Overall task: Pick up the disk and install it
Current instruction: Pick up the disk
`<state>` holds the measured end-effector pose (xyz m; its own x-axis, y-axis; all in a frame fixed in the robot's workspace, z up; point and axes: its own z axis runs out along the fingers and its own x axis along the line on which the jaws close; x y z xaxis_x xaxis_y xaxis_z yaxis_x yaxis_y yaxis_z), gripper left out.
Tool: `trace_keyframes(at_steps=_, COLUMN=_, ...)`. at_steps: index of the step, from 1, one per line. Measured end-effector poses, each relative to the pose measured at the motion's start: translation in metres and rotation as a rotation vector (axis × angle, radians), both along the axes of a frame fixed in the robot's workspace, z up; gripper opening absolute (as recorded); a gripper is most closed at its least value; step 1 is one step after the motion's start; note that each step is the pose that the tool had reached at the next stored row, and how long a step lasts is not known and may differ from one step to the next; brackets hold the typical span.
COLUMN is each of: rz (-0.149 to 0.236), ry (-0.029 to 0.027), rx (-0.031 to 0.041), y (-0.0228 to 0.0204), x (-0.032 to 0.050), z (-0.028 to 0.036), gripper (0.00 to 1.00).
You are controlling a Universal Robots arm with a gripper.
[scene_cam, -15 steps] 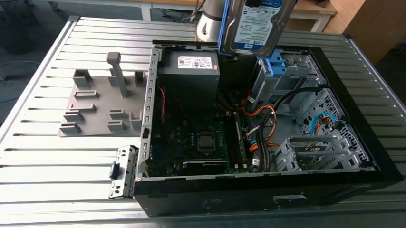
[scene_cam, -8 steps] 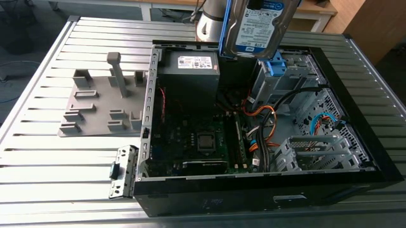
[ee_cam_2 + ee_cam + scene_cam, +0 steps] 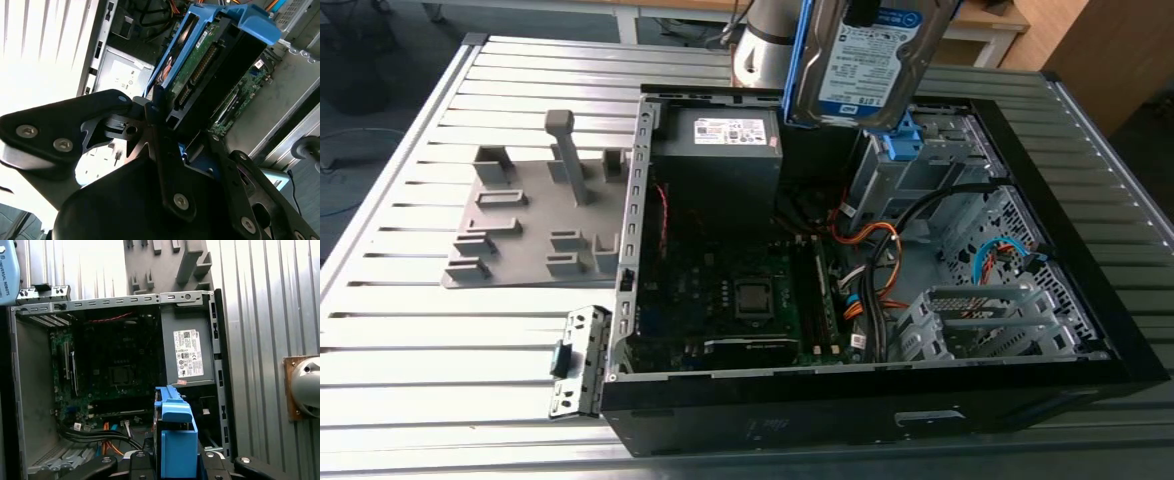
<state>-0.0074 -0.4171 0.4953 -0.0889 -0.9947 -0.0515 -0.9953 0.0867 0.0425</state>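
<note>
1 disk [image 3: 861, 60] clamped in end effector [image 3: 182, 131], hanging over PC case [image 3: 854, 405] far side, near drive bay [image 3: 927, 170]. Pick done, install pending; needs blue bracket [image 3: 175, 440] squared to bay imo.

Exterior view: the disk [image 3: 865, 60] hangs over the computer case [image 3: 854, 425] at 12 o'clock; the fixture plate [image 3: 520, 235] lies on the table [image 3: 427, 340] at the case's 9 o'clock

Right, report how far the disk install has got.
Done: pickup; the flat silver hard disk with blue plastic bracket is clamped in the jaws. In hand: it hangs above the open black computer case. Left: installing; it sits in no bay yet.
</note>
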Motion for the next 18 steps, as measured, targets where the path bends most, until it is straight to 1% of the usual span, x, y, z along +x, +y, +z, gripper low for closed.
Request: trace_keyframes(at_steps=18, rz=0.000, ry=0.0000, rx=-0.0001, y=-0.0160, x=0.0048, z=-0.0019, gripper=0.36)
